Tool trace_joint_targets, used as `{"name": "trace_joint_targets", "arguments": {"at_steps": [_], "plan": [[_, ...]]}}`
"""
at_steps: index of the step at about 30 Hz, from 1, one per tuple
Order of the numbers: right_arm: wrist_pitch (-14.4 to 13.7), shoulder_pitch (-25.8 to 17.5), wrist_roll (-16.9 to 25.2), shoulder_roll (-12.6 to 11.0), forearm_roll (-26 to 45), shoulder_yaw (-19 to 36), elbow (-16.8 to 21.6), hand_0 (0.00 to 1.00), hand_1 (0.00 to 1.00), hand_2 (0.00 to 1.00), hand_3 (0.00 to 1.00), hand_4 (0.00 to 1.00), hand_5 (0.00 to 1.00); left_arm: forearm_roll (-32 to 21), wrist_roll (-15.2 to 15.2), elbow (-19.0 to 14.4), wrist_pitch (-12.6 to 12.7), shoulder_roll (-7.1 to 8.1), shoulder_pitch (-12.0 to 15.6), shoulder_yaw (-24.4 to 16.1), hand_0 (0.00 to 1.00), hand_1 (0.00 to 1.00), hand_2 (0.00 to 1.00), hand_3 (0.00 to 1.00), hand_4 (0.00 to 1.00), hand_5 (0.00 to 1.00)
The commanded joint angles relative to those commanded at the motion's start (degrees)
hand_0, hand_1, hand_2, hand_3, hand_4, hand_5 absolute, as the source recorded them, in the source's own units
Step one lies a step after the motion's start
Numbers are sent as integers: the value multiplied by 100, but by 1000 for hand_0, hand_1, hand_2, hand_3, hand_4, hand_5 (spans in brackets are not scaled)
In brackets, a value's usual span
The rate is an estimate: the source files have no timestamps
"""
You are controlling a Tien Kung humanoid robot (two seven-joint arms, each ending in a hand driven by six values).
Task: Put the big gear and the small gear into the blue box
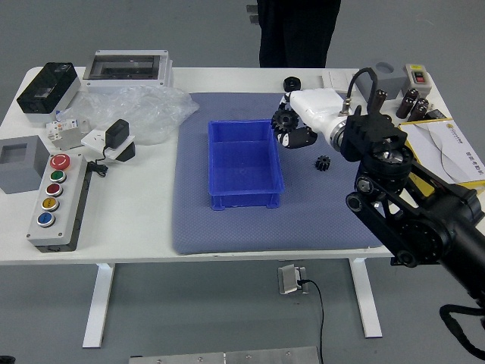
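One big gear (285, 121) in right hand (298, 127)

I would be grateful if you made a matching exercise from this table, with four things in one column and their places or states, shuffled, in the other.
1. big gear
2. blue box
3. bright red button
4. small gear

A. at the far end of a row of buttons
B. lying on the mat, to the right of the box
C. in the grasp of the right robot hand
D. open-topped, with no gear inside

Pairs: 1-C, 2-D, 3-A, 4-B
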Motion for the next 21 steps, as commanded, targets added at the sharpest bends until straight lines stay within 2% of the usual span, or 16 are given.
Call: {"name": "trace_joint_targets", "arguments": {"at_steps": [5,8,9,14,15,20,21], "plan": [[-45,184,18,452,0,-170,-367,557,449,451,534,405,294,-3,-1,0,-6,-3,-4,21,824,784,779,750,659,379],[-20,227,17,636,0,-251,-543,557,449,451,534,405,294,-5,-2,0,-10,-7,-12,27,824,784,779,750,659,379],[15,232,13,679,0,-277,-589,632,547,565,711,657,435,-6,-2,0,-11,-9,-14,29,824,784,779,750,659,379],[183,226,-9,774,0,-321,-710,632,547,565,711,657,435,-14,1,0,-13,-15,-17,34,824,784,779,750,659,379],[193,226,-10,780,0,-314,-721,745,677,776,991,823,573,-14,2,0,-14,-16,-16,34,824,784,779,750,658,378],[212,239,-11,787,0,-264,-736,745,677,776,991,823,573,-10,8,0,-16,-20,-16,32,824,784,779,750,658,378],[215,240,-10,786,0,-258,-736,803,734,844,998,876,630,-9,8,0,-16,-20,-17,31,823,784,779,750,658,378]]}}
